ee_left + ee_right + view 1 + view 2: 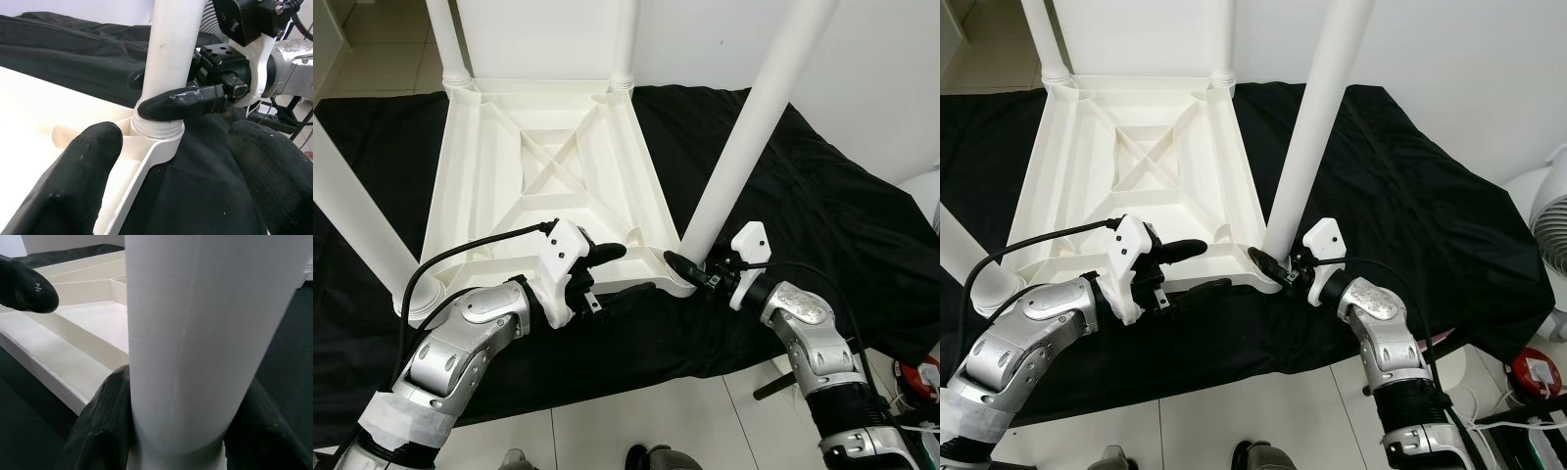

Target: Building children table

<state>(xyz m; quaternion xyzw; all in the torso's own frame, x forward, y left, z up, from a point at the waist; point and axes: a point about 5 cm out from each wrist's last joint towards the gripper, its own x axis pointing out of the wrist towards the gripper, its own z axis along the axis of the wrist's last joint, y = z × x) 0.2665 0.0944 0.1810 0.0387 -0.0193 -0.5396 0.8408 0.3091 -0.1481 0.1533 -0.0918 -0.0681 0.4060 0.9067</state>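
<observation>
Black cloth (822,225) covers the work table; on it lies the white plastic children's table (548,186), upside down, ribbed underside up with an X brace at centre. Four white legs stand in the corner sockets: two far ones and two near ones, the near-right leg (744,147) rising steeply out of its threaded collar at the table's near-right corner.

Right hand (690,269): clenched on the near-right leg just above the collar, one black finger on each side of the tube; the right wrist view shows both pads (105,421) pressed to it.

Left hand (617,269): released, fingers spread, straddling the table's near rim just beside that corner, upper finger (607,253) over the underside, lower one outside the rim. Holds nothing.

White fan (1547,215) at right; red-topped item (1536,370) on the tile floor.
</observation>
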